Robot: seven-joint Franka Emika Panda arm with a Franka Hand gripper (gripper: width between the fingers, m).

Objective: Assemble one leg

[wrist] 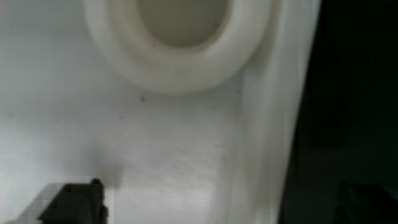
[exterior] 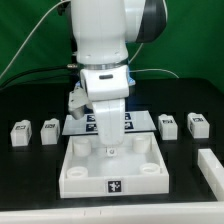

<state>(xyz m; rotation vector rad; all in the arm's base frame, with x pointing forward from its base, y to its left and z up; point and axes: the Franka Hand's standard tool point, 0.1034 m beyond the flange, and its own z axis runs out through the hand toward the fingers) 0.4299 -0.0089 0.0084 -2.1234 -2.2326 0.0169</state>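
Pincer (exterior: pixel 110 147) (wrist: pixel 222 205): jaws wide, holding nothing. Its fingertips (wrist: pixel 71 203) are only dark blurs cut off at the frame edge, one over the black table, the other over the white panel (exterior: pixel 75 175), whose round socket (wrist: pixel 178 40) is cropped. Legs (exterior: pixel 48 130) (exterior: pixel 168 124): well apart from the pincer, two on each of the exterior view's sides, on the black table (exterior: pixel 30 165), with a green backdrop (exterior: pixel 25 30) behind.

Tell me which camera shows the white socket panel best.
The exterior view: the whole panel shows, outline and corners, with the gripper low over it. The wrist view gives only a blurred close-up of one round socket and bare surface.
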